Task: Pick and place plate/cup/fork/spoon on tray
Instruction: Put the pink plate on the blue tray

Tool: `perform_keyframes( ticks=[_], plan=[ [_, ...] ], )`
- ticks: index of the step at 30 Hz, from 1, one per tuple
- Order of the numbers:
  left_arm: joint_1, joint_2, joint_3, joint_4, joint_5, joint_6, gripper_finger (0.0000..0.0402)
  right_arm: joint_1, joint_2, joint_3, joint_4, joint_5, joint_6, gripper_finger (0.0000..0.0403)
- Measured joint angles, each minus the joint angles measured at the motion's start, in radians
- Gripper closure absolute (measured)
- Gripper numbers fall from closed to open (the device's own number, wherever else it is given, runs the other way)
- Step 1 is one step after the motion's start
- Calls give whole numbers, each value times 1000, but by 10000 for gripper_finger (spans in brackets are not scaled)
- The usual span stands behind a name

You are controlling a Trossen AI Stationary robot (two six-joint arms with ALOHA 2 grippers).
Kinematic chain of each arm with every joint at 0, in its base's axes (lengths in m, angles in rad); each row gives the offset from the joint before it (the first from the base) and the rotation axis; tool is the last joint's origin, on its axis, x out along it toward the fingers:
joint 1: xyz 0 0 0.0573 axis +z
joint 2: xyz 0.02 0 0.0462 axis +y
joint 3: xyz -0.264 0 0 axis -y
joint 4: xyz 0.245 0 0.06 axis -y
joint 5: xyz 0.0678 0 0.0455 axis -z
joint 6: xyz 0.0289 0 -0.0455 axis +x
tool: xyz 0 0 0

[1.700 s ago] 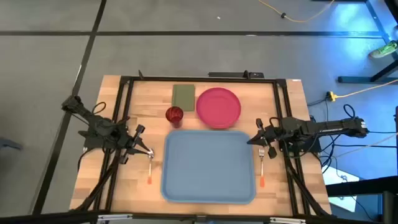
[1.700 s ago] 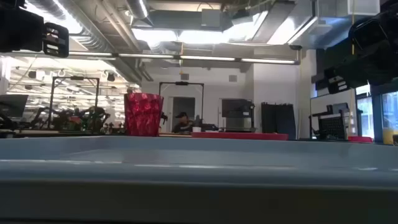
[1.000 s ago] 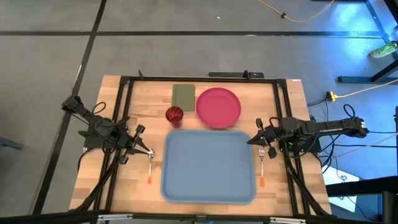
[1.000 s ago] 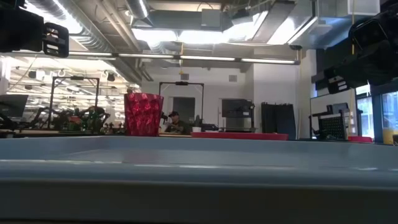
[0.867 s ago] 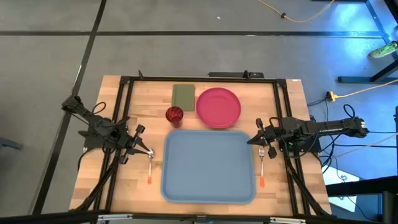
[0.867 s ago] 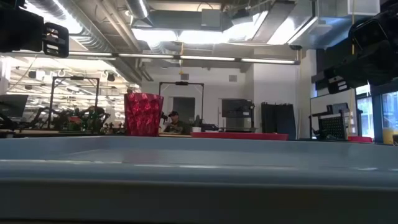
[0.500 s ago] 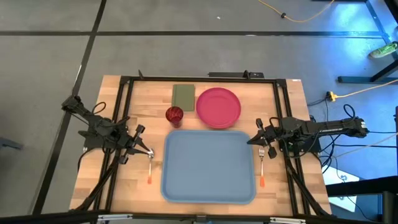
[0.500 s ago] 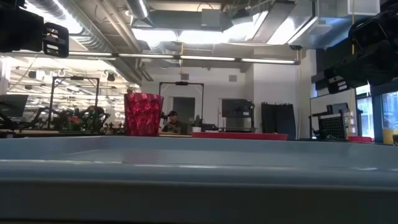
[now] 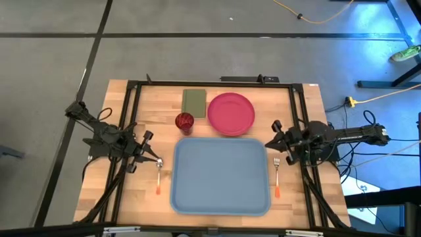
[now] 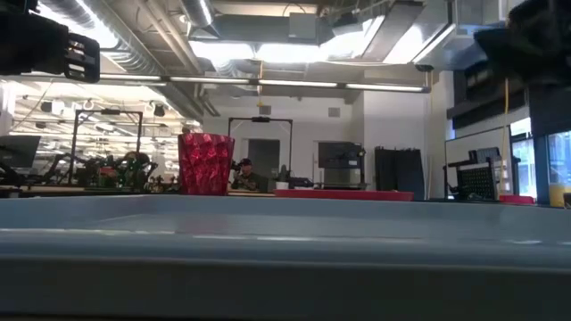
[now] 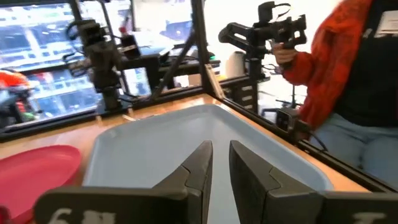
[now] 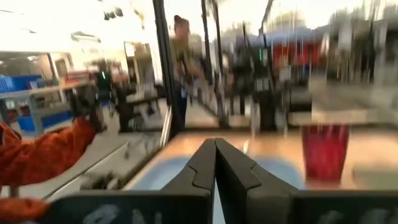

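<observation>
Since a moment ago only the right claw [image 9: 274, 138] has moved, lifting off the fork [image 9: 277, 175] toward the plate [image 9: 231, 112], fingers pressed together. Nothing sits on the tray [image 9: 221, 175] yet, the table items ringing it for easy reach; the left claw [image 9: 148, 153], narrowly parted, waits over the spoon [image 9: 158, 176].

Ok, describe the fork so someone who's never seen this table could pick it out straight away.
Find the light-blue tray in the middle of the wooden table. The fork lies on the wood just off the tray's right edge, near the right gripper. Its silver end has tines, while the orange-handled spoon off the tray's left edge ends in a rounded bowl.
</observation>
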Motion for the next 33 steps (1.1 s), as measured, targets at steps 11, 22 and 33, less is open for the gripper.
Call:
perform_keyframes(
  ticks=[11,22,33],
  plan=[
    [0,-1,0,483,-166,-8,355,0,0,0,175,99,-336,388],
    [0,0,0,580,-278,210,355,0,38,0,351,258,-354,389],
    [97,43,63,525,-574,69,355,-55,361,333,115,650,-329,389]
  ],
)
